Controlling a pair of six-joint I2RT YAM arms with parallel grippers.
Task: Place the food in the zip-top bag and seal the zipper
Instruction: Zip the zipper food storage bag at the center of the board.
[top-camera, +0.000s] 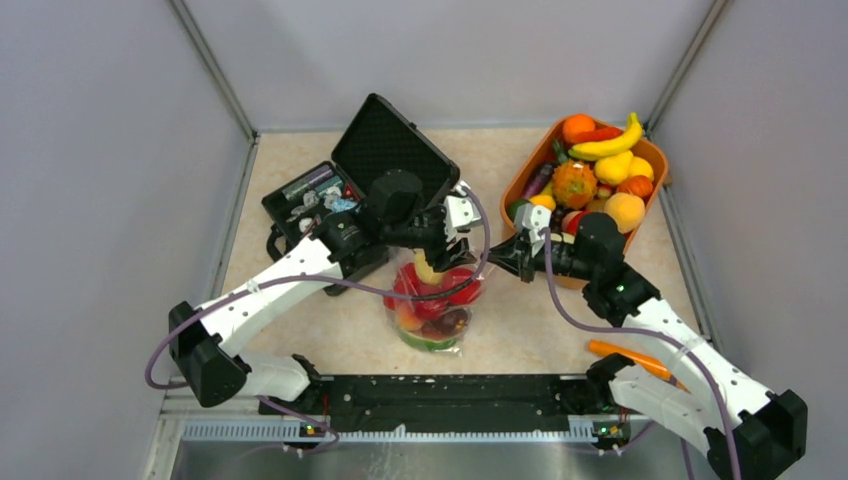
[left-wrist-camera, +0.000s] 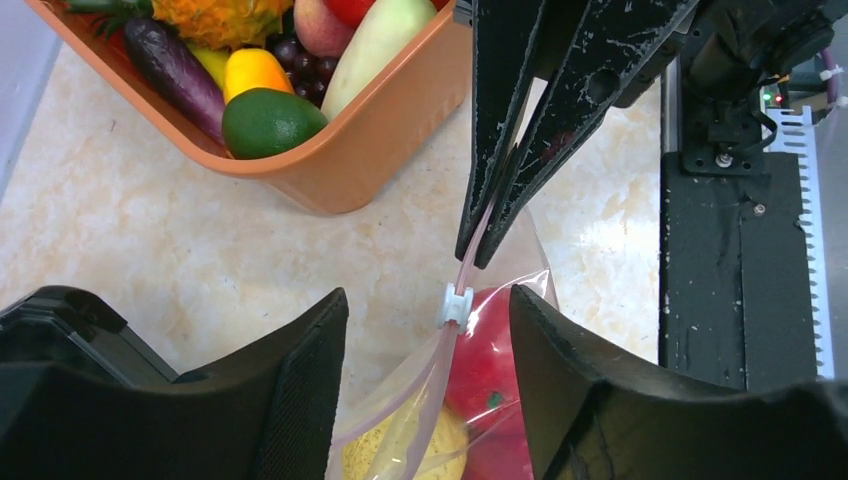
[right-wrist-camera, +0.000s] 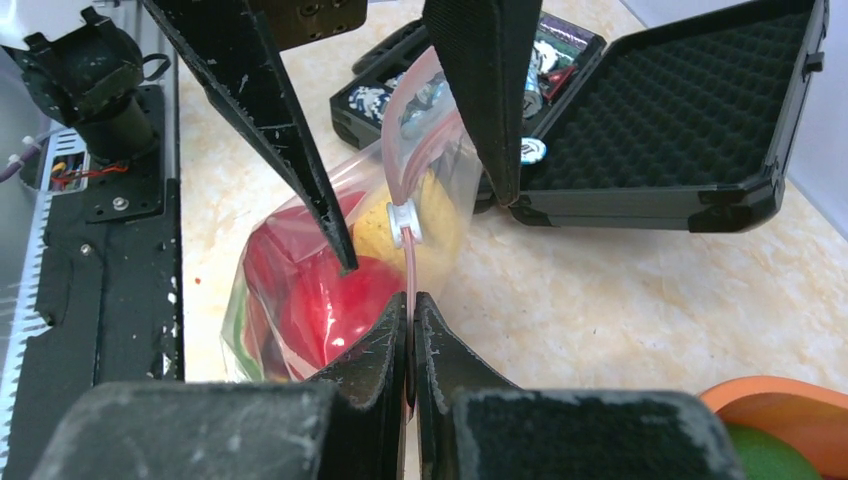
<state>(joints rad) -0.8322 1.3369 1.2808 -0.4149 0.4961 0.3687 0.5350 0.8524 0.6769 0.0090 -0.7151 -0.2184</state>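
Observation:
The zip-top bag (top-camera: 436, 308) stands on the table between the arms, holding food: red apples (left-wrist-camera: 492, 352), a yellow pear (left-wrist-camera: 402, 452) and darker pieces lower down. Its pink zipper (right-wrist-camera: 409, 262) runs up the mouth edge with a small white slider (left-wrist-camera: 456, 304) on it. My right gripper (right-wrist-camera: 411, 302) is shut on the end of the zipper strip. My left gripper (left-wrist-camera: 428, 300) is open, one finger on each side of the bag's mouth by the slider and not touching it. Below the slider the mouth still gapes.
An orange basket (top-camera: 522, 182) with more toy fruit stands at the back right, close behind my right gripper. An open black foam-lined case (top-camera: 395, 150) sits at the back left. An orange carrot-like stick (top-camera: 630, 357) lies by the right arm. A black rail (top-camera: 450, 395) runs along the near edge.

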